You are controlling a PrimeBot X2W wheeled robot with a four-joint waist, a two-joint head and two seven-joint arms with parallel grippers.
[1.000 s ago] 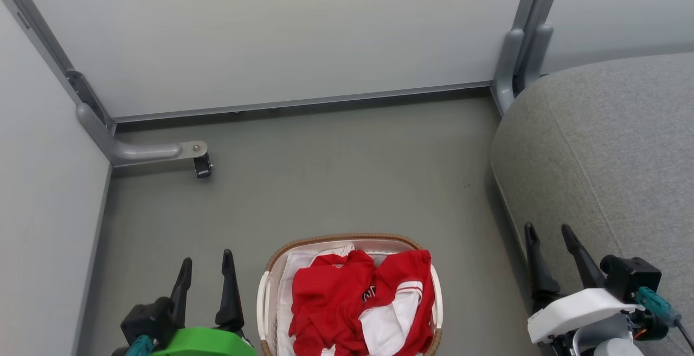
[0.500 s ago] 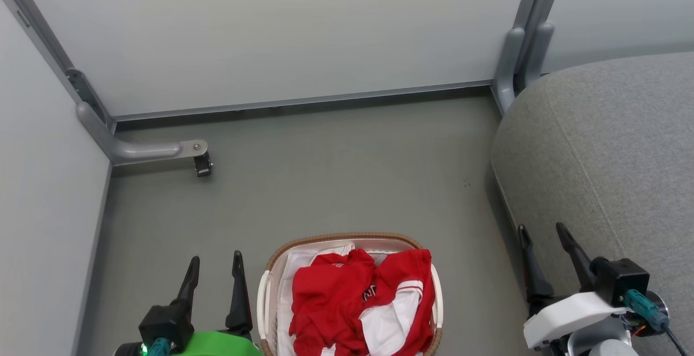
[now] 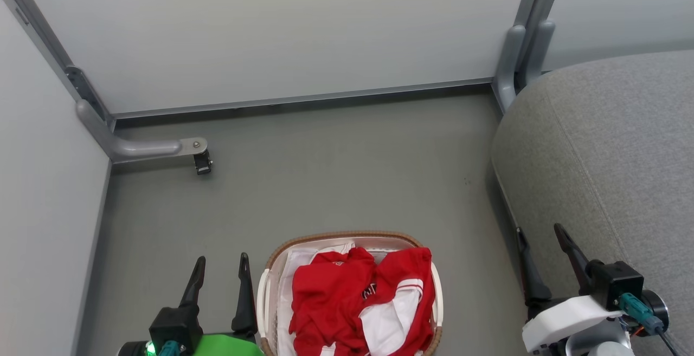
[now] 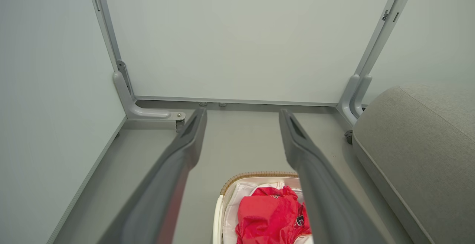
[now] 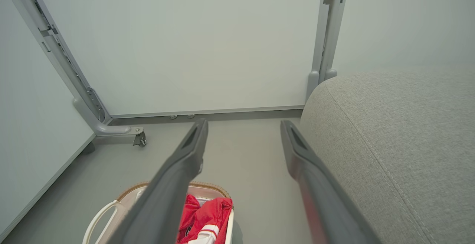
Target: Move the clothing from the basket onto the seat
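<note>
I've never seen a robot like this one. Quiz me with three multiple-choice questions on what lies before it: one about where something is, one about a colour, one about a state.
1. By the robot's own sides, where is the seat relative to the basket?
A) to its right
B) to its left
C) underneath it

2. What colour is most of the clothing?
A) blue
B) red
C) green

3. How are the left gripper and the right gripper?
A) both open, holding nothing
B) both shut on the clothing
C) one shut on a basket handle

Answers:
1 A: the grey cushion fills the right of the head view, which is the robot's right.
2 B: the heap in the basket is bright red with some white panels.
3 A: each pair of fingers stands apart with nothing between them.
</note>
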